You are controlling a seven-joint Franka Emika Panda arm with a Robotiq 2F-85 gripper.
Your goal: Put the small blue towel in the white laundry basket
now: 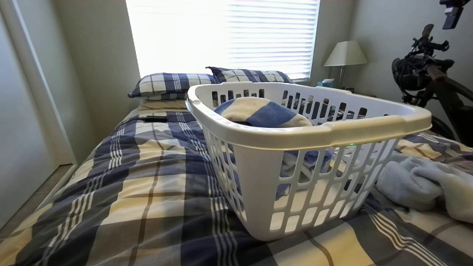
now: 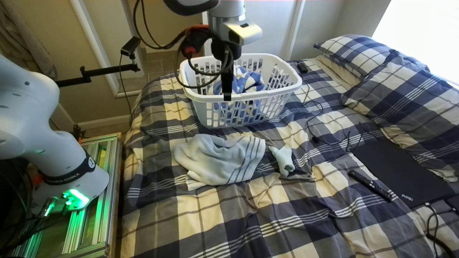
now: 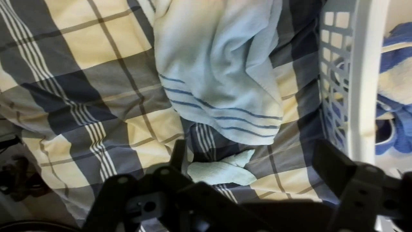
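The white laundry basket (image 1: 325, 138) stands upright on the bed; it also shows in an exterior view (image 2: 247, 95) and at the right of the wrist view (image 3: 365, 80). A pale blue towel (image 2: 218, 159) with darker stripes at one end lies crumpled on the bed beside it, also in the wrist view (image 3: 219, 64). A blue-and-white striped towel (image 2: 247, 80) is inside the basket (image 1: 266, 111). My gripper (image 3: 249, 154) is open and empty, above the bed. In an exterior view the gripper (image 2: 227, 86) overlaps the basket's near rim; its height there is hard to tell.
A small pale green-blue cloth (image 2: 283, 159), perhaps a sock, lies next to the towel, also in the wrist view (image 3: 222, 172). A remote (image 2: 369, 184), a black laptop (image 2: 401, 172), cables and plaid pillows (image 2: 401, 96) are on the bed's far side.
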